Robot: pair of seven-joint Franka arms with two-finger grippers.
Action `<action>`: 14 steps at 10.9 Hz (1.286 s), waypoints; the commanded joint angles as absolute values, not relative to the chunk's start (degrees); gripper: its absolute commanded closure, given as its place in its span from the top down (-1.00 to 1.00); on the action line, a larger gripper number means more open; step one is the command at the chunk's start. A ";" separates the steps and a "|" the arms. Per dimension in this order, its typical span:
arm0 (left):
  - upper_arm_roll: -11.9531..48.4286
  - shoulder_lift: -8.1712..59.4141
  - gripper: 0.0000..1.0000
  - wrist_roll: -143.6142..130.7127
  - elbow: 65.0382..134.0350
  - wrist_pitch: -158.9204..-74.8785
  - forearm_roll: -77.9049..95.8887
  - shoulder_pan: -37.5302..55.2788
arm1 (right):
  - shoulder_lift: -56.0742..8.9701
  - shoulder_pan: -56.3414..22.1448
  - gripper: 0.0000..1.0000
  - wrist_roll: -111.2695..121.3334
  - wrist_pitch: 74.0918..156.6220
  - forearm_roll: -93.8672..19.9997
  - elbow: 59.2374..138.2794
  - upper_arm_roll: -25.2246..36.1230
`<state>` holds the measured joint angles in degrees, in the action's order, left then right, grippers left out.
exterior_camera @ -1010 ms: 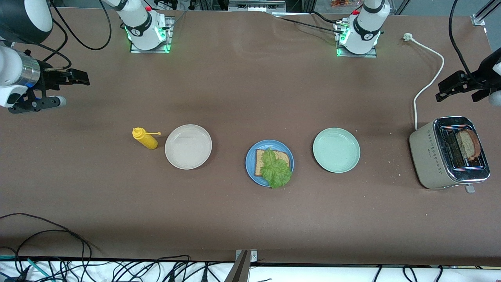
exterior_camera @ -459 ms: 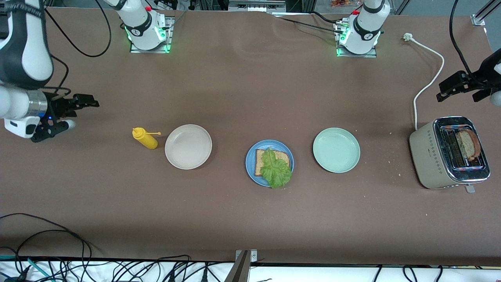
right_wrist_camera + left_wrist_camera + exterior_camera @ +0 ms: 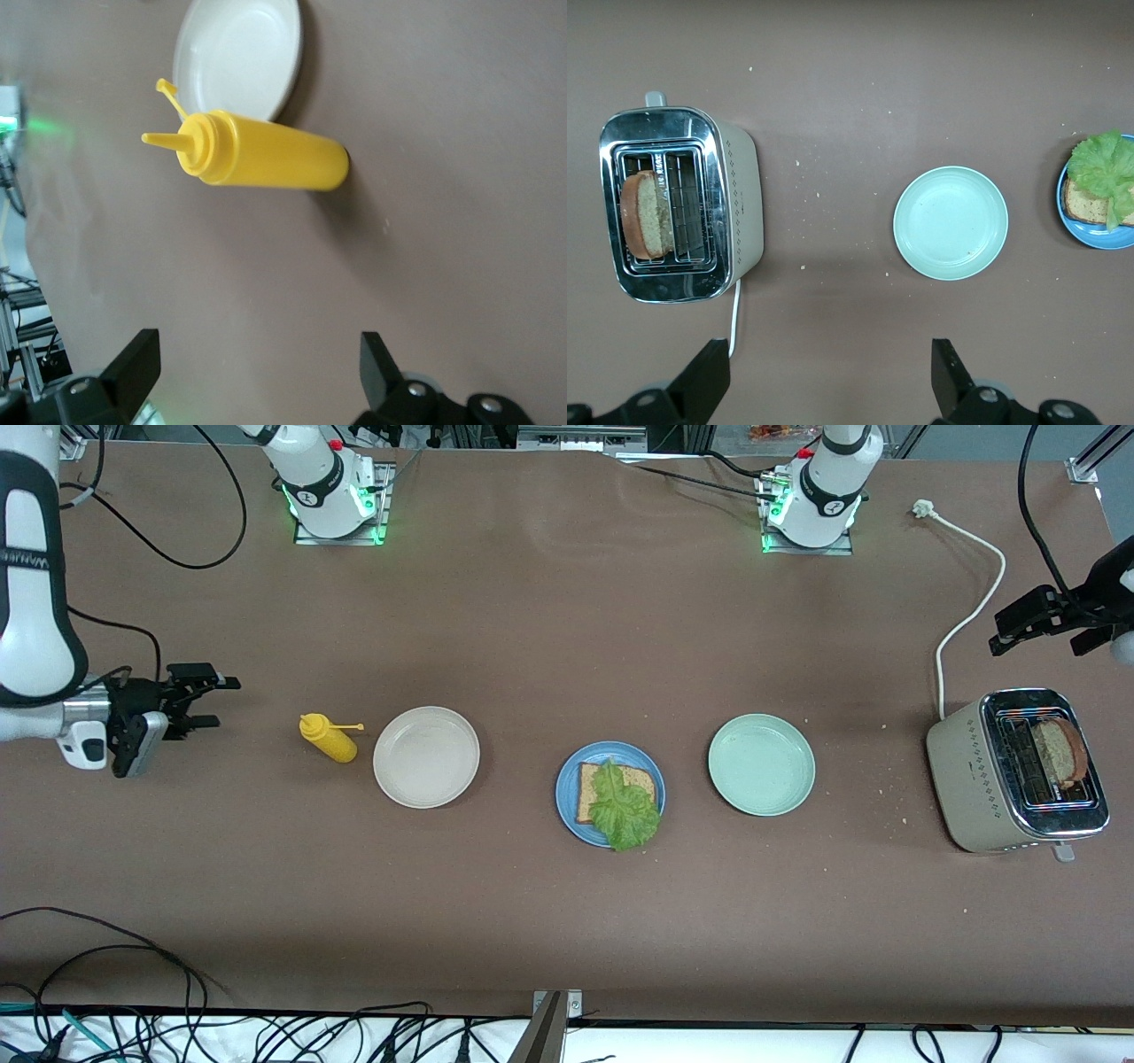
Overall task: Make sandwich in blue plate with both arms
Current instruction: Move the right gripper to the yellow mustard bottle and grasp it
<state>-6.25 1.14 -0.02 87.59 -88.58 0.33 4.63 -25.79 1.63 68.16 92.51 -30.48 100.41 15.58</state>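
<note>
- Front view showed the toaster (image 3: pixel 1019 772) at the left arm's end of the table, one bread slice (image 3: pixel 1059 751) standing in its slot, likely the top piece.
- The blue plate (image 3: pixel 565 802) sat between the cream plate (image 3: pixel 426 756) and the mint plate (image 3: pixel 761 764), holding the sandwich (image 3: pixel 618 797): bread and lettuce, no top yet.
- The yellow bottle (image 3: pixel 329 738) stood beside the cream plate.
- The right gripper (image 3: pixel 200 696) hung near it, fingers wide apart, holding nothing.
- The left gripper (image 3: pixel 1032 618) hung close to the toaster, fingers apart and empty, probably ready for the bread.

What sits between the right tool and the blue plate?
In the front view, between the right tool and the blue plate: a yellow mustard bottle, then a cream-white plate.
</note>
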 commanded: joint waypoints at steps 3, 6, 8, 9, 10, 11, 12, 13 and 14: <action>-6.06 1.49 1.00 0.18 86.22 -87.28 -1.41 4.57 | -35.49 3.52 1.00 101.96 91.41 -47.77 99.05 15.12; -6.06 1.41 1.00 0.18 86.22 -87.27 -1.32 4.57 | -40.24 3.43 1.00 118.33 91.49 -56.92 98.88 14.85; -6.06 1.49 1.00 0.18 86.22 -87.27 -1.41 4.57 | -41.57 3.16 1.00 122.86 90.53 -59.76 98.79 14.68; -6.15 1.41 1.00 0.18 86.22 -87.28 -1.32 4.57 | -42.09 3.34 1.00 124.79 90.01 -60.03 98.62 13.81; -6.15 1.49 1.00 0.18 86.22 -87.19 -1.41 4.57 | -42.10 3.34 1.00 125.59 89.22 -60.99 98.53 13.02; -6.07 1.41 1.00 0.18 86.22 -87.27 -1.32 4.57 | -42.53 3.34 1.00 125.42 86.34 -61.26 98.53 12.75; -6.06 1.49 1.00 0.18 86.22 -87.28 -1.32 4.57 | -42.89 3.34 1.00 125.59 85.09 -61.87 98.53 12.74; -6.15 1.49 1.00 0.18 86.22 -87.28 -1.32 4.57 | -42.98 3.34 0.79 125.60 84.47 -61.79 98.44 12.74; -6.15 1.41 1.00 0.18 86.22 -87.28 -1.32 4.57 | -42.89 3.34 -0.09 125.51 84.46 -61.35 98.00 12.74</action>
<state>-6.27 1.18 -0.02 87.53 -88.54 0.33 4.62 -41.79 2.81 124.30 86.45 -60.47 99.68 12.76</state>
